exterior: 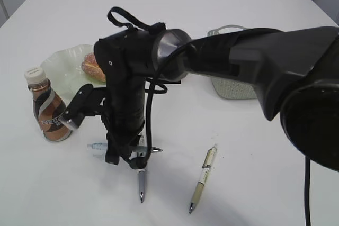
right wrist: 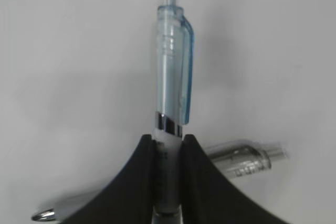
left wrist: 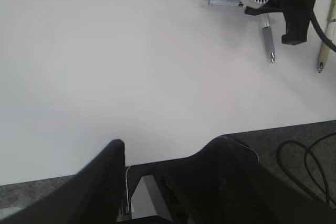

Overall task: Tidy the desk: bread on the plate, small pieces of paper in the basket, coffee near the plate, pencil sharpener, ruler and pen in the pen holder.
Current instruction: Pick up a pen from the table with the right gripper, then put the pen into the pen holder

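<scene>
White desk, front edge in view. Left gripper at bottom, black fingers parted, nothing between them. Upper right: right gripper over crossed pens (grip itself hidden). Beige pen at right edge. Black cable below desk edge.

Even, diffuse overhead light washes the plain white tabletop nearly to overexposure, with only soft grey shadows under the objects. The exterior view is grainy; its near black arm housing is blurred. The translucent pale-blue click pen looks soft-focused close up.
</scene>
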Robot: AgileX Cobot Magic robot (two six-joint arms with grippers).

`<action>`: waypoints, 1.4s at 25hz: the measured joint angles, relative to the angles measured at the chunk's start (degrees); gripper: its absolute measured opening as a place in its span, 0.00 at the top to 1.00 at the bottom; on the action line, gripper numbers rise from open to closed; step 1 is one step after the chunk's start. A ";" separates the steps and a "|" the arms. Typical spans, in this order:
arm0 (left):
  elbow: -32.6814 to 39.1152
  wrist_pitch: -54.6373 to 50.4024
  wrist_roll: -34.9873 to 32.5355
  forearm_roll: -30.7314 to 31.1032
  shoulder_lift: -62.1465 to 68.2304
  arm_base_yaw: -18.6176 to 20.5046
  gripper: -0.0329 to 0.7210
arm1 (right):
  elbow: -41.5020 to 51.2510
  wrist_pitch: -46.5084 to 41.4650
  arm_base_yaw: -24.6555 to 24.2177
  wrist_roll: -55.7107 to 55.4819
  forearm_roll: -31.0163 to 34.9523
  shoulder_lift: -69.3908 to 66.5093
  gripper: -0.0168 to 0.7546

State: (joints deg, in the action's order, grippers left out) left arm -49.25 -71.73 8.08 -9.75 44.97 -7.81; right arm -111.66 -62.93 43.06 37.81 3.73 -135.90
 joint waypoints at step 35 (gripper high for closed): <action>0.00 0.00 0.00 0.00 0.00 0.00 0.40 | -14.01 3.92 -0.49 -48.86 -16.29 19.77 0.89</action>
State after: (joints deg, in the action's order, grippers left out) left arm -49.25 -71.73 8.08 -9.75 44.97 -7.81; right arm -125.67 -59.01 42.57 -11.04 -12.56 -116.13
